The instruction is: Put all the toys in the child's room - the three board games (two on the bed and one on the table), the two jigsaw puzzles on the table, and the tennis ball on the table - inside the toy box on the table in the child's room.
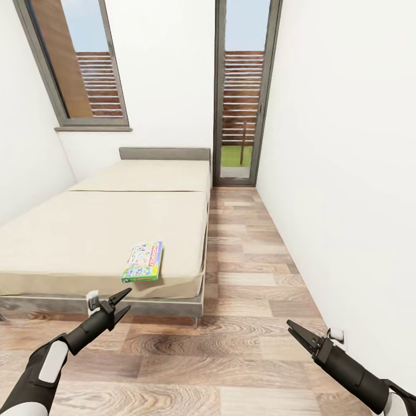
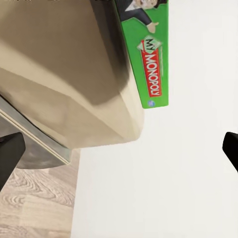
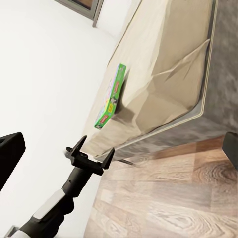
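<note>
Game box (image 1: 143, 262) lies flat near bed (image 1: 69, 231) front corner, long axis running away from robot. Left gripper (image 1: 119, 305), spread and empty, sits just below it, nearer; right gripper (image 1: 300, 333) also spread, well apart.

The bed (image 1: 86, 231) stands at the left on the wood-plank floor (image 1: 254, 289), its beige mattress bare but for one board game (image 1: 143, 262) lying flat near the near right corner, its near end sticking out slightly over the front edge.
</note>
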{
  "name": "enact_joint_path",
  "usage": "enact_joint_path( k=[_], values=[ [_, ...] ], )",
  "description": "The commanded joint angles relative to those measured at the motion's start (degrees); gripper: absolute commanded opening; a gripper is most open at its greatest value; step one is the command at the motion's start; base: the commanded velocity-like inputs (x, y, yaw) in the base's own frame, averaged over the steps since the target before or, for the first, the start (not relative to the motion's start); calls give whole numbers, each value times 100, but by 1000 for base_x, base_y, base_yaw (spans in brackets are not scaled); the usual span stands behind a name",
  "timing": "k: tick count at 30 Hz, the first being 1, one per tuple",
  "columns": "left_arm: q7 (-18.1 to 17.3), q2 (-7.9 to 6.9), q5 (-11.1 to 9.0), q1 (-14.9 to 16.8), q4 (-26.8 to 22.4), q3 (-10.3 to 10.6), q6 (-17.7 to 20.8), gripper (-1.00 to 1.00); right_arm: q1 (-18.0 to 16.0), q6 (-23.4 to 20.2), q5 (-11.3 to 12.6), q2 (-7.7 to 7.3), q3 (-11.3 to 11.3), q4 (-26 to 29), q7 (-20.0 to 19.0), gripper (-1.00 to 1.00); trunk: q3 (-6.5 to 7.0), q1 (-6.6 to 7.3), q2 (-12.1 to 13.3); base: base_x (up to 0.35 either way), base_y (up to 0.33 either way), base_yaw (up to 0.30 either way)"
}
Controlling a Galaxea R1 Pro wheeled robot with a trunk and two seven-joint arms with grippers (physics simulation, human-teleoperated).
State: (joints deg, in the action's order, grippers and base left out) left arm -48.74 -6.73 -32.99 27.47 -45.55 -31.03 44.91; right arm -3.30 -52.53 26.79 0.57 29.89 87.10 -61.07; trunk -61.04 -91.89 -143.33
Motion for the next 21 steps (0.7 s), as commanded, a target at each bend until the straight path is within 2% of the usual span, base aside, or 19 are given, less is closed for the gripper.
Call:
enact_joint_path(
  k=[1, 13, 21],
  values=[
    [-12, 0, -8, 4, 2, -9, 30, 100, -4, -25, -3, 5, 10, 1, -19, 100, -5, 1, -2, 45, -2, 0],
    [-12, -5, -14, 4, 5, -16, 35, 100, -4, -6, -12, 18, 4, 27, -18, 100, -5, 1, -2, 78, 0, 0],
    [-7, -11, -12, 4, 4, -17, 28, 100, -4, 3, -4, 20, 14, 7, -13, 100, -5, 1, -2, 192, 78, 0]
  ],
)
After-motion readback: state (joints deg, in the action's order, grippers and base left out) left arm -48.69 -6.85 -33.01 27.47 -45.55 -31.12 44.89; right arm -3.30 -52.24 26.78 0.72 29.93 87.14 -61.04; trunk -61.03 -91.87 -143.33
